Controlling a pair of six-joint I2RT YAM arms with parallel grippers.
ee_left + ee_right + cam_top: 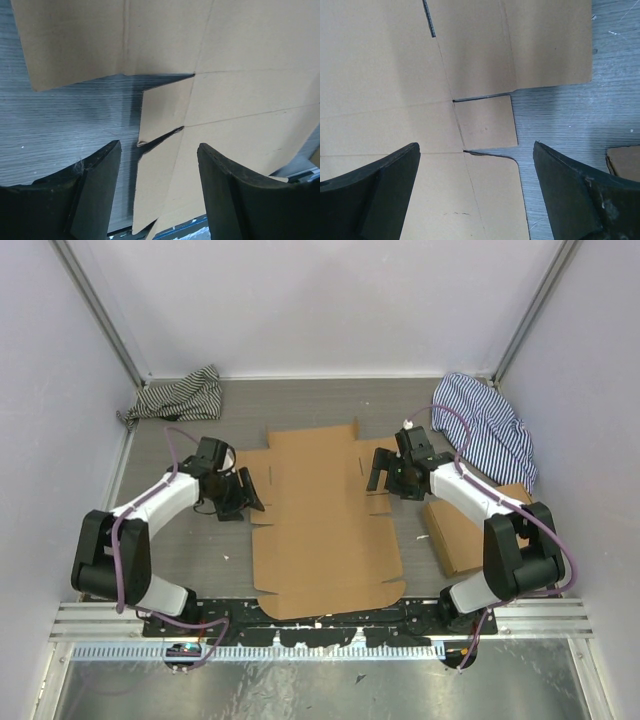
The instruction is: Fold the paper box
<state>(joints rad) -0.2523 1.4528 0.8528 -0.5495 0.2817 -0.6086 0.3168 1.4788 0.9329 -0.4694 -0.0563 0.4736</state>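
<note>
The paper box lies as a flat brown die-cut sheet in the middle of the table, flaps spread. My left gripper is open and empty at the sheet's left edge. In the left wrist view it hovers over a small side tab and the flap below it. My right gripper is open and empty at the sheet's right edge. In the right wrist view it hovers over a small tab and a rounded flap. Neither gripper touches the cardboard.
A thicker stack of flat cardboard lies right of the sheet, under the right arm; its corner shows in the right wrist view. A dark striped cloth lies back left, a blue striped cloth back right. Walls enclose three sides.
</note>
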